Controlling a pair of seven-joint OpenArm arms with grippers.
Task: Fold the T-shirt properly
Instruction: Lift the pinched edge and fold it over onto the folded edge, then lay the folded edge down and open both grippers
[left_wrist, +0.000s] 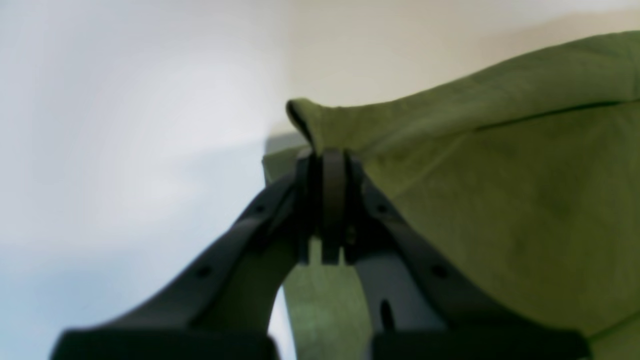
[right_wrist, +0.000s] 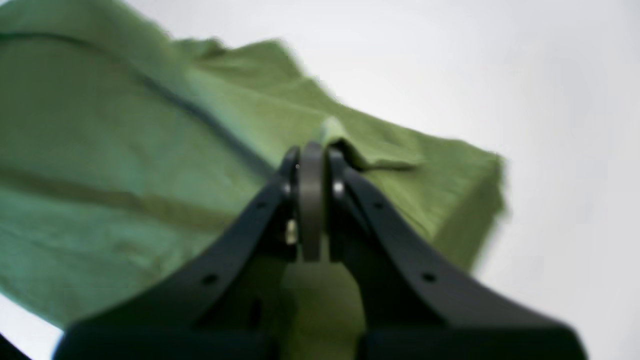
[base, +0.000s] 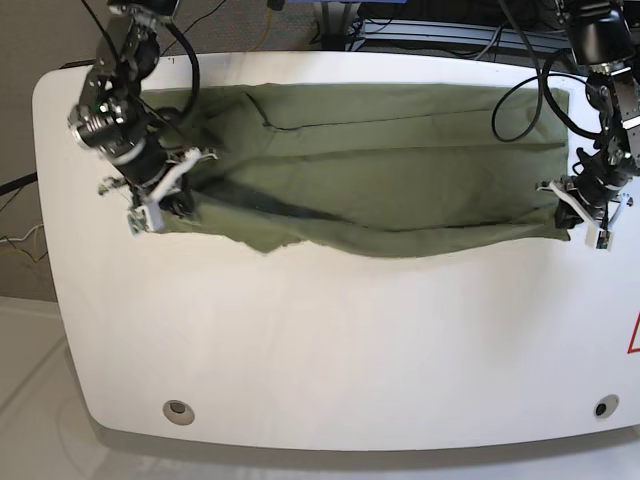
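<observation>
On table (base: 320, 340): one T-shirt (base: 400, 180), two end effectors.

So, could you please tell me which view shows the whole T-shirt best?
The base view: the T-shirt lies stretched across the table, both ends visible. The left wrist view shows only a pinched corner; the right wrist view a blurred edge.

We see our left gripper (left_wrist: 327, 157) up close, its dark jaws pinched together on a raised fold at the edge of the olive-green T-shirt (left_wrist: 510, 195), which spreads rightward over a pale, blurred table (left_wrist: 125, 140).
</observation>
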